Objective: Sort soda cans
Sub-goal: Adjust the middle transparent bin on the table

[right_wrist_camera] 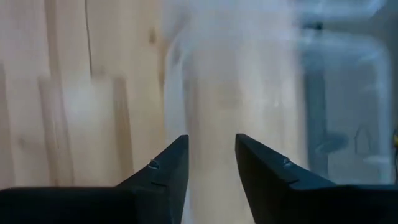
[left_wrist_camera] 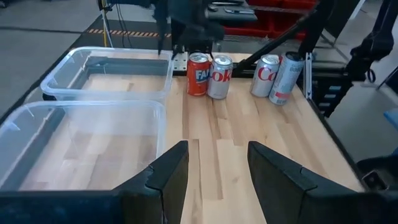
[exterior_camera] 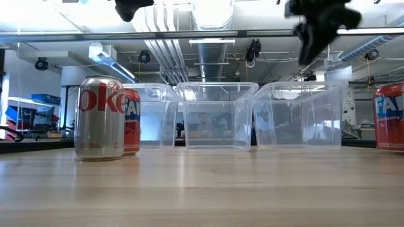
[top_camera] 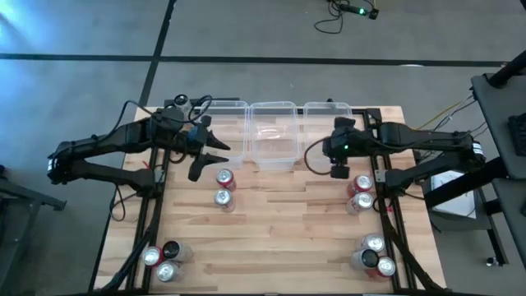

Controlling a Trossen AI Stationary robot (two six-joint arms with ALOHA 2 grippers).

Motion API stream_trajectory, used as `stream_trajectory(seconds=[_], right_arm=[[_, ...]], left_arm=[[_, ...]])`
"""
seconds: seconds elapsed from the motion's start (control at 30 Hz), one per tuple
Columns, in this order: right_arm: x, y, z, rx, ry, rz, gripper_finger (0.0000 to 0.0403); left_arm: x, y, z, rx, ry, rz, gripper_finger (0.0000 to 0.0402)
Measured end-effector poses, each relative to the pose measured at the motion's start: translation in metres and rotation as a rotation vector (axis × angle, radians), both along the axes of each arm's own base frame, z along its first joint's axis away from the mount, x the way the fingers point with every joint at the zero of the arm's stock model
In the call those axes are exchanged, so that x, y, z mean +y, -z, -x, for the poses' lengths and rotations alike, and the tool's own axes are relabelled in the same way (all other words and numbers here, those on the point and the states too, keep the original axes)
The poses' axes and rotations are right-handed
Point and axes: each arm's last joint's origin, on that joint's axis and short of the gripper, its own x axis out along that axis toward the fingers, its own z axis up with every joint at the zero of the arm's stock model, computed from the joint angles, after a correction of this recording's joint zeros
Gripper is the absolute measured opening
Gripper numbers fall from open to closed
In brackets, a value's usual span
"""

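Left hand and right hand, both parted and empty, hover by the bins; soda cans stand clustered on the tabletop, judged light, rigid, slick, best gripped mid-body across the wall.

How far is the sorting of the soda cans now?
Nothing looks done: the three clear bins are empty. Nothing is in hand: the left gripper and right gripper are open, hovering near the bins. All visible cans remain on the table, such as the pair near the left gripper.
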Motion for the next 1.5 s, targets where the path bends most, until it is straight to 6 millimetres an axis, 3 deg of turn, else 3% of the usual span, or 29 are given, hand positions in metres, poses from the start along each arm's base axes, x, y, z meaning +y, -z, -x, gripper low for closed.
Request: stream_trajectory(seconds=[0.13, 0.27, 0.53, 0.73, 0.87, 1.5], right_arm=[[0.002, -0.024, -0.017, -0.226, -0.054, 0.013, 0.0155], [0.004, -0.026, -0.042, -0.454, -0.139, -0.053, 0.0172], [0.001, 0.031, -0.109, -0.525, -0.184, -0.091, 0.0182], [-0.011, 0.051, -0.143, -0.456, -0.15, -0.095, 0.0169], [-0.015, 0.067, -0.153, -0.385, -0.123, -0.125, 0.0158], [-0.028, 0.082, -0.157, -0.332, -0.035, -0.166, 0.0081]], left_arm=[[-0.001, -0.004, 0.006, -0.019, 0.012, -0.035, 0.0151], [-0.003, -0.007, 0.013, -0.04, 0.021, -0.041, 0.0151], [-0.003, 0.008, 0.011, -0.04, 0.024, -0.016, 0.0151], [-0.003, 0.013, 0.01, -0.025, 0.021, -0.004, 0.0151], [-0.003, 0.012, 0.011, -0.027, 0.021, -0.004, 0.0151], [-0.006, 0.004, 0.024, -0.077, 0.026, -0.033, 0.0151]])
